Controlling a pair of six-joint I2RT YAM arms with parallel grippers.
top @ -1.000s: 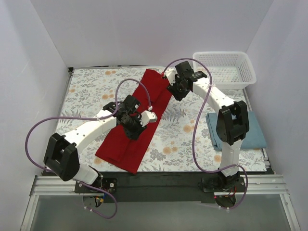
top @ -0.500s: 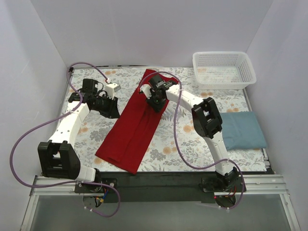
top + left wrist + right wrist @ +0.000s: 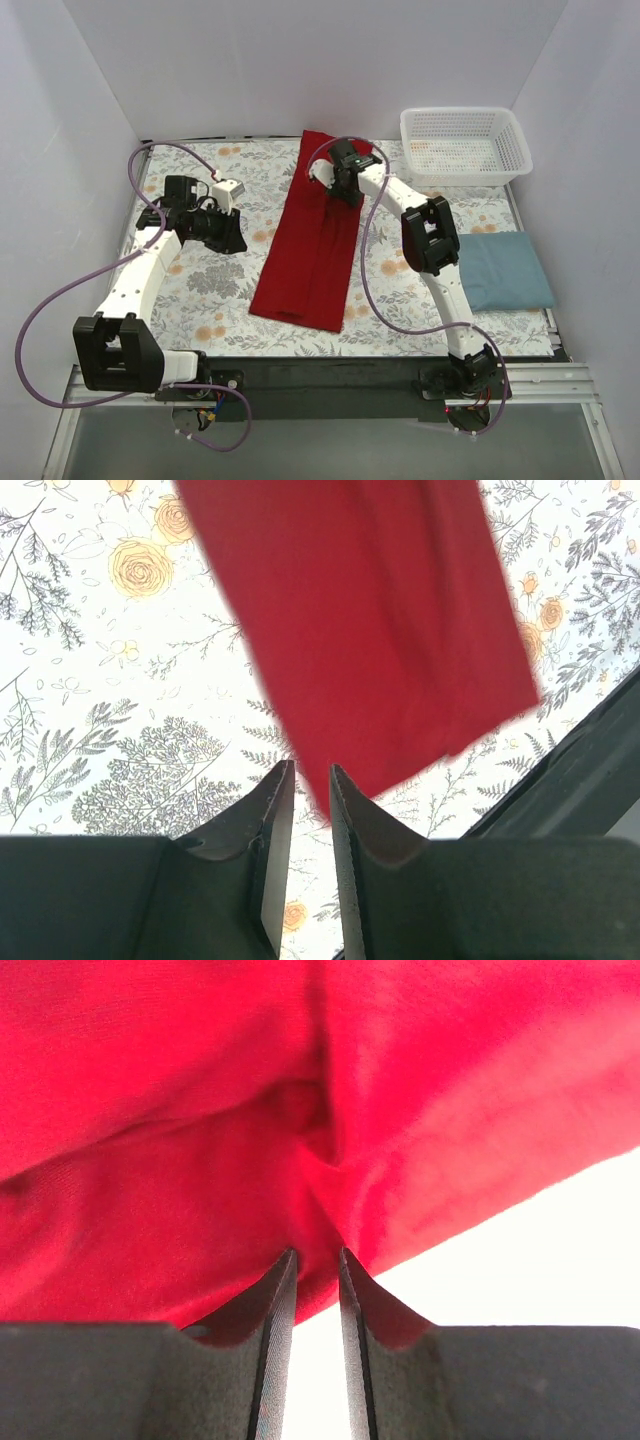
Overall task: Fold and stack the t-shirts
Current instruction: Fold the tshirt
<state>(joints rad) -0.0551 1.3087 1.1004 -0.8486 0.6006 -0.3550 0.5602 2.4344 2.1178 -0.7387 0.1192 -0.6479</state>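
The red t-shirt [image 3: 308, 245] lies on the floral tablecloth [image 3: 400, 295] as a long narrow strip, folded lengthwise. It runs from the far edge of the table down toward the near edge, a little left of the middle. The right gripper [image 3: 338, 192] is down on the strip's upper part, near its right edge. In the right wrist view its fingers [image 3: 275, 1300] stand almost together with only a thin slit between them, and the red cloth [image 3: 200, 1110] gathers into a crease that runs straight into the tips, so the right gripper [image 3: 312, 1260] has a pinch of the shirt. The left gripper [image 3: 232, 238] is over bare tablecloth to the left of the strip, near it but apart from it. Its wrist view shows the fingers [image 3: 275, 810] drawn nearly closed with just a narrow gap and nothing held, so the left gripper [image 3: 307, 775] is empty. The near end of the red strip [image 3: 380, 630] lies ahead of the tips, and one corner of it comes close to the right finger; whether cloth and finger touch I cannot tell. The blue-grey t-shirt [image 3: 505, 268] rests as a folded pad at the table's right side, well apart from the red one. The white lattice basket [image 3: 512, 135] stands at the far right corner — beyond the blue-grey shirt and clear of both arms.
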